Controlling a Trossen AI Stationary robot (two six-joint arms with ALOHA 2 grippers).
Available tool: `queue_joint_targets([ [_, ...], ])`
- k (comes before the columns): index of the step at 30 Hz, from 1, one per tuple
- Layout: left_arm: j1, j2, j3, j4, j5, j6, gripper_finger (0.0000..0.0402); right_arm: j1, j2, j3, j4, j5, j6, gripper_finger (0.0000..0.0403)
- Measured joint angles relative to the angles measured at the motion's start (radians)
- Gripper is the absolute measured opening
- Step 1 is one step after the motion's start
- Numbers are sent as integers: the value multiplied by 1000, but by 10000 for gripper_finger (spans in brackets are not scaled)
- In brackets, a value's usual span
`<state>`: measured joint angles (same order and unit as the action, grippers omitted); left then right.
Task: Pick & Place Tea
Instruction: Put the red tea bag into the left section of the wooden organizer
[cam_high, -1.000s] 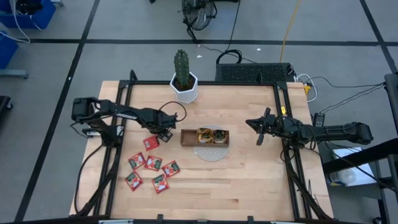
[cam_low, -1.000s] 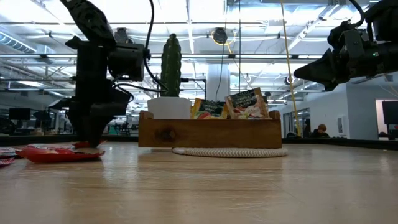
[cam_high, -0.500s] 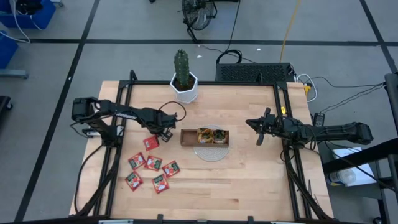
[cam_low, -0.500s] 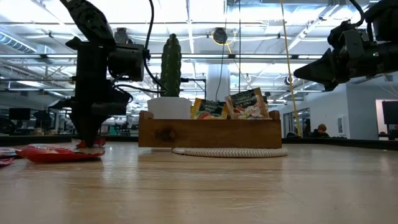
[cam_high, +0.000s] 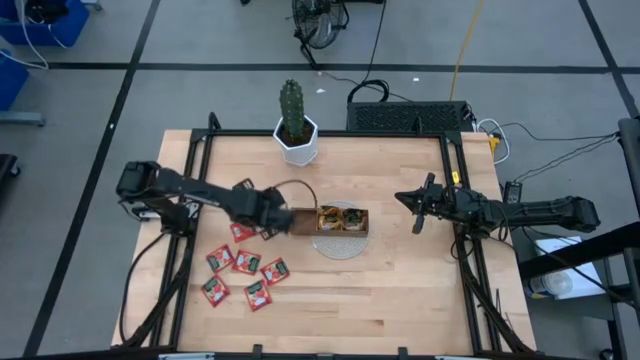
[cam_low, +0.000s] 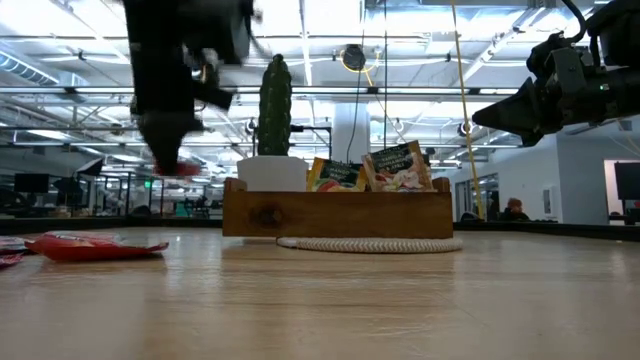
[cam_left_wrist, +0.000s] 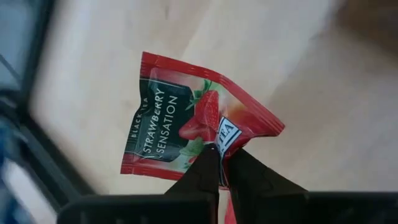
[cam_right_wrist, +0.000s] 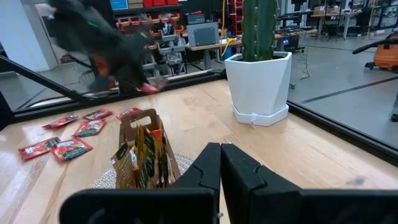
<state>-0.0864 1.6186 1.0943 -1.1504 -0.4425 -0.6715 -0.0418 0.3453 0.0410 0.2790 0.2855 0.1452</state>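
My left gripper (cam_high: 277, 222) hangs above the table just left of the brown wooden tray (cam_high: 300, 222), shut on a red strawberry tea sachet (cam_left_wrist: 186, 127). In the low view that sachet (cam_low: 178, 168) shows under the fingers, clear of the table. Several more red tea sachets (cam_high: 246, 262) lie flat on the wood at the near left. Orange-yellow sachets (cam_high: 338, 217) stand in the tray. My right gripper (cam_high: 413, 207) waits shut in the air at the table's right side. My left gripper pinches the sachet's edge near one corner (cam_left_wrist: 227, 142) between its two fingertips (cam_left_wrist: 206, 169). The fingers come from above, slanting down. The sachet hangs below them, lifted clear of the table, and spreads out flat beyond the tips.
The tray sits on a round woven mat (cam_high: 338, 246). A cactus in a white pot (cam_high: 296, 132) stands at the far edge. Black frame rails (cam_high: 180, 250) run along the left and right sides. Bare wood lies near the front and right of the tray.
My left gripper stood low over the sachets for the first half second, then rose quickly and shifted slightly toward the table's right, near the tray's left end. It has carried one red sachet up off the table. The other sachets have stayed where they lay.
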Motion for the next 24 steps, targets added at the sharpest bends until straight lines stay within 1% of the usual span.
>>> queue_joint_targets([
  [2,-65,0,54,3,-79,34,16,0,0,0,0,0,0,0],
  [5,-152,5,120,57,-200,90,16,0,0,0,0,0,0,0],
  [9,-220,55,177,150,-299,191,16,0,0,0,0,0,0,0],
  [13,-227,157,206,256,-345,315,16,0,0,0,0,0,0,0],
  [16,-226,241,217,294,-377,383,16,0,0,0,0,0,0,0],
  [19,-226,308,236,294,-411,402,16,0,0,0,0,0,0,0],
  [24,-214,358,254,294,-415,401,16,0,0,0,0,0,0,0],
])
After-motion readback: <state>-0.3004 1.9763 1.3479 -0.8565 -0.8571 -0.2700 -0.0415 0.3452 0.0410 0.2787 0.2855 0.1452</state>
